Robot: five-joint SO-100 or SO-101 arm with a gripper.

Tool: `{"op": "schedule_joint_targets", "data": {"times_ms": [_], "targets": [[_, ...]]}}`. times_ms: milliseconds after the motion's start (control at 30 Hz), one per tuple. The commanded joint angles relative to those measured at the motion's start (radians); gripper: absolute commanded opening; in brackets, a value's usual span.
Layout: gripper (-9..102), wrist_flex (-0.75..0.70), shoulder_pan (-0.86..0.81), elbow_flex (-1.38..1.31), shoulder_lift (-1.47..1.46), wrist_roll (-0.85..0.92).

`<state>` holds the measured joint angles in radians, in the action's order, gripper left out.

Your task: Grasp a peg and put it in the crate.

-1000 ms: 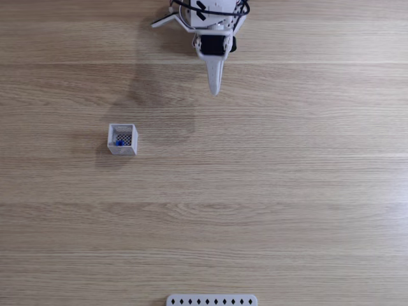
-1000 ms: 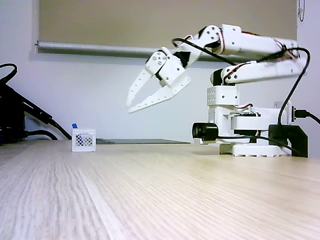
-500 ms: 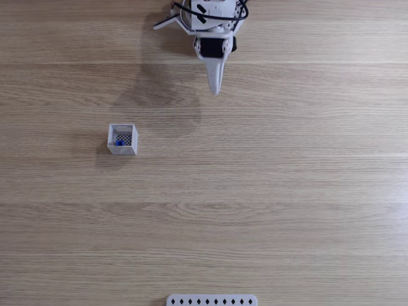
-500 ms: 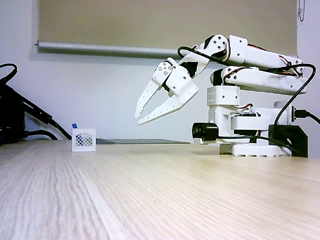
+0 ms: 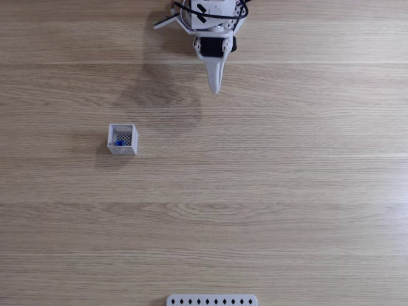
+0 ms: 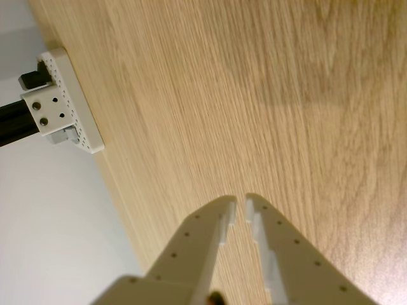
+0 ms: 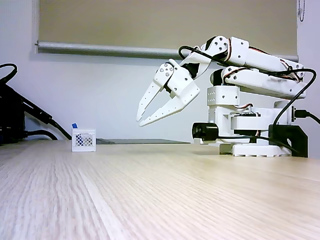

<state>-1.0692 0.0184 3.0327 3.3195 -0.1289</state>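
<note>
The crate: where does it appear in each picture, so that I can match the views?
Fixed view from above: the crate is left of centre, below-left of the claw.
Fixed view from the side: the crate stands at far left on the table, the blue peg poking above its rim.
Wrist view: not in it.
Shared landmark: the claw.

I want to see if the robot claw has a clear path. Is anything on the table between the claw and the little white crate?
No. In a fixed view from above, bare wooden table lies between the gripper and the crate.
</note>
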Motion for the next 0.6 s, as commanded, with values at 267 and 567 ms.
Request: {"op": "schedule_joint_targets", "data": {"times_ms": [267, 567], "targets": [[0, -0.015, 0.005, -0.029, 0.014, 0.011], [0, -0.015, 0.005, -0.028, 0.014, 0.058]]}}
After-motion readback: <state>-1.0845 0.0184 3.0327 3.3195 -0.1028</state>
